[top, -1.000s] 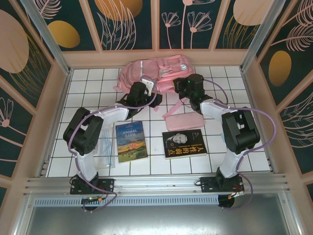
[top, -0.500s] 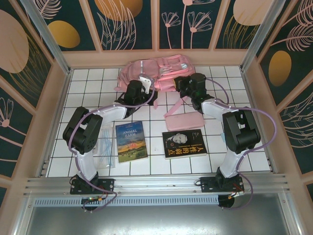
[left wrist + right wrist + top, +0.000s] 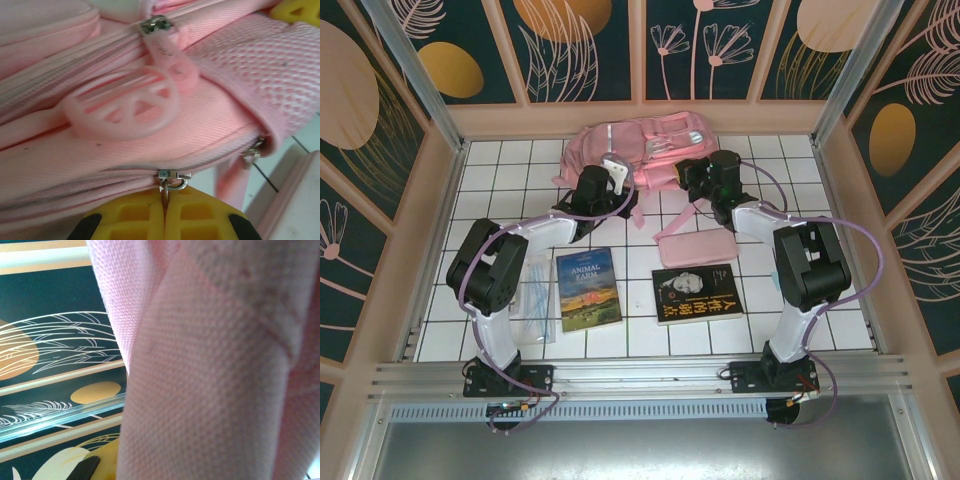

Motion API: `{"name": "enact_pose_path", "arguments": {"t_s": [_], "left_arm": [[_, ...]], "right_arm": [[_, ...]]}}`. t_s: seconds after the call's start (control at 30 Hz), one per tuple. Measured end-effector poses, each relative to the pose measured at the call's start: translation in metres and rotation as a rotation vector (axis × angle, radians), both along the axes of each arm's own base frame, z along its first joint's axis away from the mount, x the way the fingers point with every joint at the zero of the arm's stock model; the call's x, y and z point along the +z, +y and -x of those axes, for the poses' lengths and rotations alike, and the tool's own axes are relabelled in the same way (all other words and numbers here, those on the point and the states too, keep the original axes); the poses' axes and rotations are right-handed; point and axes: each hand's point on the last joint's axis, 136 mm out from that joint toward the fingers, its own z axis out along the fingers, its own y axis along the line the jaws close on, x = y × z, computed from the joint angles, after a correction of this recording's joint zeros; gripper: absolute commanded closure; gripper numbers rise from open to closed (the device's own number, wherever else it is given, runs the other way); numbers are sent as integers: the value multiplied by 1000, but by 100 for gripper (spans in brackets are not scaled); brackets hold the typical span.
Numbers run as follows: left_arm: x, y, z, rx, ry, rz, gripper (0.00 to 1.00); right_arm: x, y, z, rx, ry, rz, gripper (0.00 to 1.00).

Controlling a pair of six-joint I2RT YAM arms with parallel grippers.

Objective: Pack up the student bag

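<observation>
The bag (image 3: 640,148) lies at 12 o'clock on the table (image 3: 490,190), against the far wall. Its zips look closed in the left wrist view, so the step in hand is, I judge, opening it. The left gripper (image 3: 165,202) is at the bag's 7 o'clock edge, clenched on the metal zip pull (image 3: 170,180), which sticks up from between its yellow fingers. The right gripper (image 3: 692,178) is at the bag's 5 o'clock edge, also clenched. It seems to hold a pink strap (image 3: 210,390) that hangs across its camera, though the pinch itself is hidden. The pencil case (image 3: 695,247) lies mid-table, and the Animal Farm book (image 3: 588,290) and dark book (image 3: 697,295) lie toward 6 o'clock, none of them packed. The next move likely calls for the left arm to draw the pull along the zip's curve. Meanwhile the right should keep the fabric taut so the slider does not snag.
</observation>
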Motion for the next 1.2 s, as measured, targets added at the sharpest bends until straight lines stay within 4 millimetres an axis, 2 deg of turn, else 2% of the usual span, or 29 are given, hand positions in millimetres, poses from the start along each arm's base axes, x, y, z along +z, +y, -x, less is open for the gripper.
{"name": "enact_pose_path", "arguments": {"t_s": [0.3,0.67,0.9,1.07,1.2], "left_arm": [[-13,20,-1,107,67,-84,100],[-21,70,2,236,118,-122,100],[-29,76,7,251,148,-152,100],[-33,69,20,199,217,-123,100],[-29,58,30,153,269,-84,100]], "right_arm": [[-7,-3,1,7,11,31,100],[-20,-13,4,30,44,68,100],[-28,-24,5,43,66,90,100],[-35,-36,4,61,88,125,100],[-35,-41,-9,95,103,147,100]]}}
